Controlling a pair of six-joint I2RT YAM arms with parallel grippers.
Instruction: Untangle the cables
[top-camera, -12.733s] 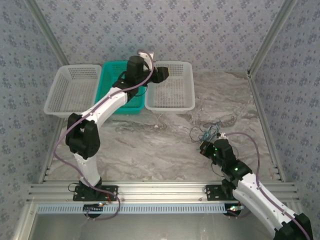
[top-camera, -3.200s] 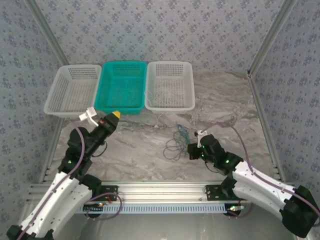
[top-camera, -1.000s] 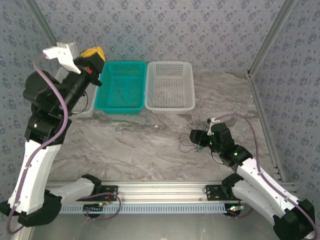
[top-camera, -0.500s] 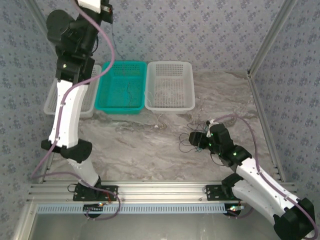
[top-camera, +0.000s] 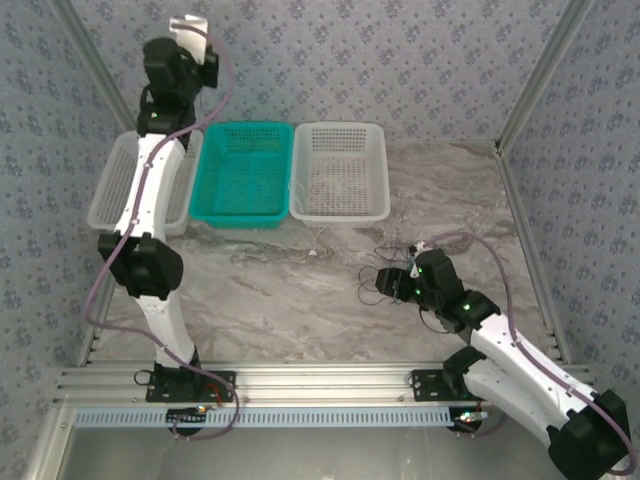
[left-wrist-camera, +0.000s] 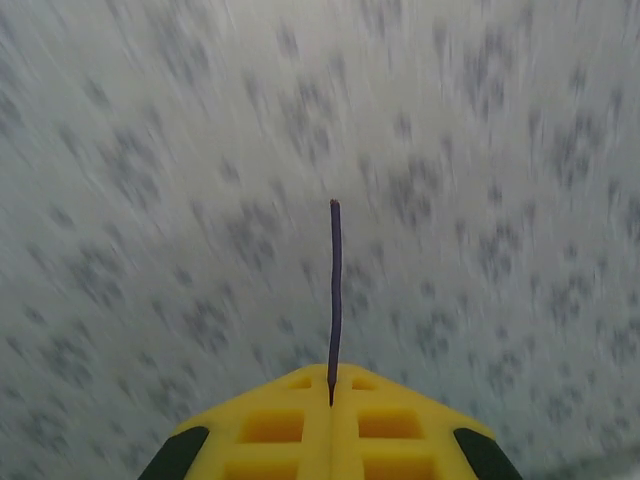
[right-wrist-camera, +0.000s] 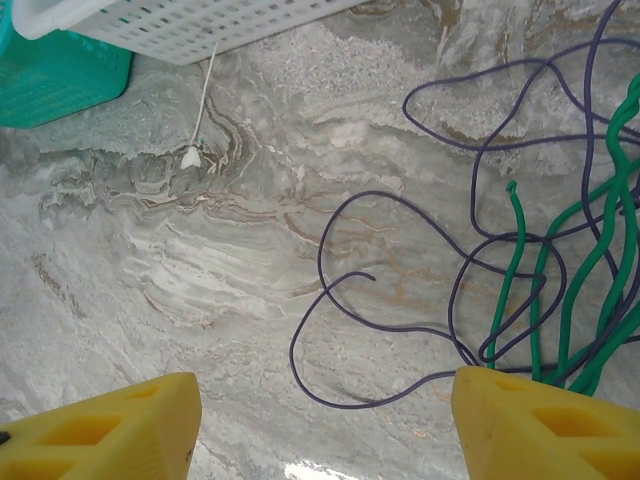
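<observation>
The cables (right-wrist-camera: 520, 250) lie tangled on the marble table (right-wrist-camera: 200, 300): thin dark purple loops crossed by curly green wires. My right gripper (right-wrist-camera: 320, 432) hovers low over them, open. One purple loop (right-wrist-camera: 310, 370) lies on the table between its yellow fingers (right-wrist-camera: 100, 432), and the green ends run under the right finger. From above the tangle (top-camera: 374, 284) sits just left of that gripper (top-camera: 394, 285). My left gripper (left-wrist-camera: 333, 388) is shut on one dark purple cable (left-wrist-camera: 335, 280), whose end sticks straight out past the tips. That arm (top-camera: 180, 60) is raised high by the back wall.
Three baskets stand in a row at the back: a white one (top-camera: 120, 185) on the left, a teal one (top-camera: 245, 172) in the middle, a white one (top-camera: 340, 170) on the right. A small white tie (right-wrist-camera: 192, 152) lies in front of the right white basket (right-wrist-camera: 170, 25).
The left arm has swung up and straightened toward the back wall, its gripper now shut on the wire. The right arm has hardly moved.
</observation>
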